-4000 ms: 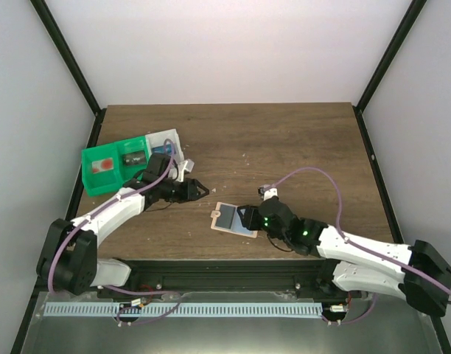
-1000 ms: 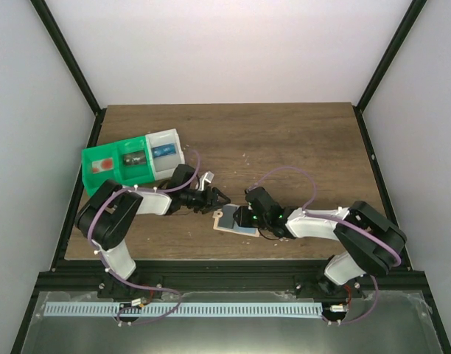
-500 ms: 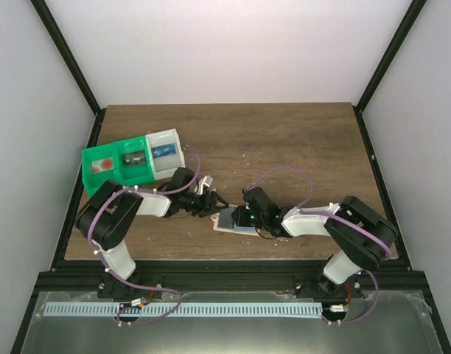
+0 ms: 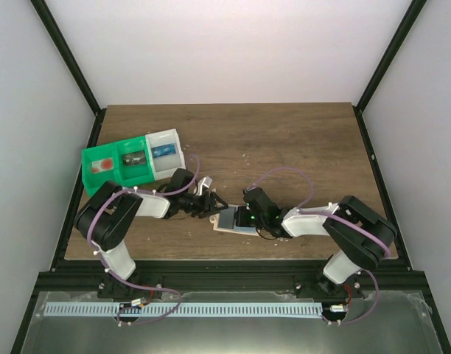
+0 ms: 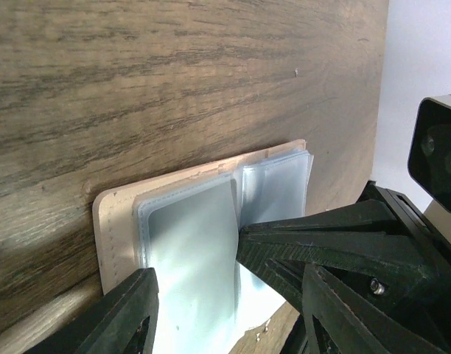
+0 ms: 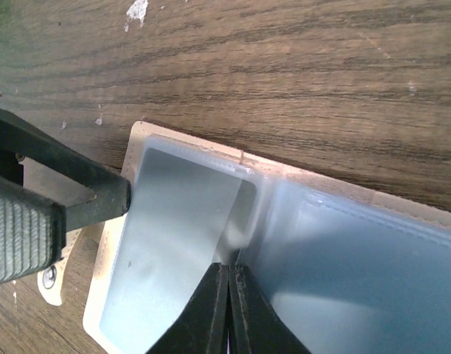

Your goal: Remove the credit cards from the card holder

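Note:
The card holder (image 4: 227, 223) lies open on the wood, a tan sleeve (image 5: 115, 221) with pale bluish clear pockets. My right gripper (image 6: 229, 276) is shut at the middle fold, pinching the edge of a thin pale leaf (image 6: 181, 214) that curves up off the left pocket. From the left wrist view the same leaf (image 5: 189, 251) meets the right fingertips (image 5: 247, 240). My left gripper (image 5: 225, 317) is open and straddles the holder's left end, with one finger (image 6: 63, 199) touching its rim. I cannot tell whether the leaf is one of the credit cards or a pocket.
A green bin (image 4: 111, 166) and a white bin (image 4: 165, 151) holding small items stand at the back left. The holder's snap tab (image 6: 49, 276) sticks out under the left finger. Both arms meet low over the front middle of the table.
Within the last second the right jaws have closed at the holder's fold. The left gripper has edged closer to the holder's left end. Four seconds ago both grippers stood farther apart.

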